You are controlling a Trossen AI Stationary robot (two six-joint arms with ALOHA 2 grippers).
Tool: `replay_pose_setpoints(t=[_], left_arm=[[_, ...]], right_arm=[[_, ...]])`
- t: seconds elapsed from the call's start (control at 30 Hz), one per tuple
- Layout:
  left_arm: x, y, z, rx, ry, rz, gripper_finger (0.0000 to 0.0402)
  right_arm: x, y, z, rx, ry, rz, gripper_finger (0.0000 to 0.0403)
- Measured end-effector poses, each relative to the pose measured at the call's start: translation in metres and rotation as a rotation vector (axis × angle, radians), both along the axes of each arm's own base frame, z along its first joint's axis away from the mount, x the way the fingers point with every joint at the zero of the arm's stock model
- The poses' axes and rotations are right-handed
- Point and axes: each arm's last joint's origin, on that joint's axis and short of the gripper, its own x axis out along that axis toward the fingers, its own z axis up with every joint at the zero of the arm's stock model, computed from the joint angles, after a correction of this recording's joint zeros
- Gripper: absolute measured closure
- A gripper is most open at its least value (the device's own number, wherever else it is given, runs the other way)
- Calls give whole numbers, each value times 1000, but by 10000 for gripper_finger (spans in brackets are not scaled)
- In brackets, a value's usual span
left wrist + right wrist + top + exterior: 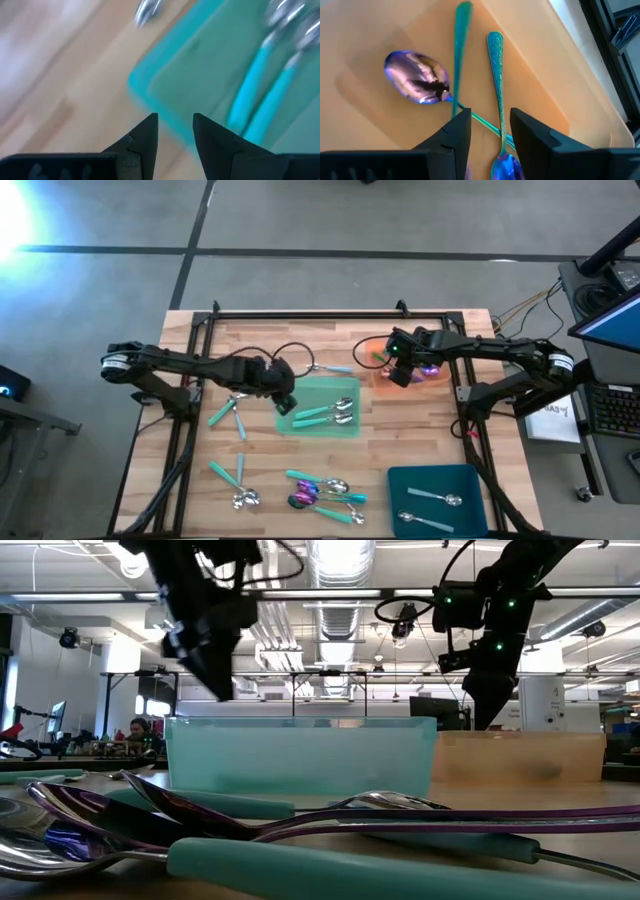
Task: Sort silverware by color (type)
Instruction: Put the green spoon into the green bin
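Note:
My right gripper (404,372) (490,131) hangs open over the orange tray (384,383) (535,65). In the tray lie a purple-headed spoon (416,79) and a spoon with an embossed blue-green handle (495,65). A blurred teal handle (460,50) runs up from one fingertip. My left gripper (286,398) (175,131) is open with nothing between its fingers, above the light green tray's (312,392) (200,70) left rim. Two teal-handled silver spoons (330,414) (265,95) lie in that tray.
The dark teal tray (440,478) at the near right holds two silver spoons (440,500). Loose silverware lies on the wood: a pile (322,492) at the near middle, teal-handled pieces (232,416) left of the green tray, others (236,486) near left.

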Motion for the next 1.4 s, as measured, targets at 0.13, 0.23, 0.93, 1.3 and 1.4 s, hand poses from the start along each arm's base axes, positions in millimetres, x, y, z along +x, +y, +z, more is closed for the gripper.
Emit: replay_pose_setpoints(t=[0.13,0.23,0.93,1.3,1.4], left_arm=[[-19,-8,-5,-48,172,89,294],[-32,-15,-7,-72,281,122,294],[-99,-28,-73,-246,685,253,294],[-102,-26,-88,-242,614,271,294],[-107,-25,-97,-242,596,303,294]], right_arm=[[1,-1,3,-4,-10,1,279],[2,-1,7,-11,-24,2,283],[4,-2,12,-19,-37,8,295],[4,-1,12,-16,-43,-3,296],[4,-1,12,-17,-43,-3,300]])
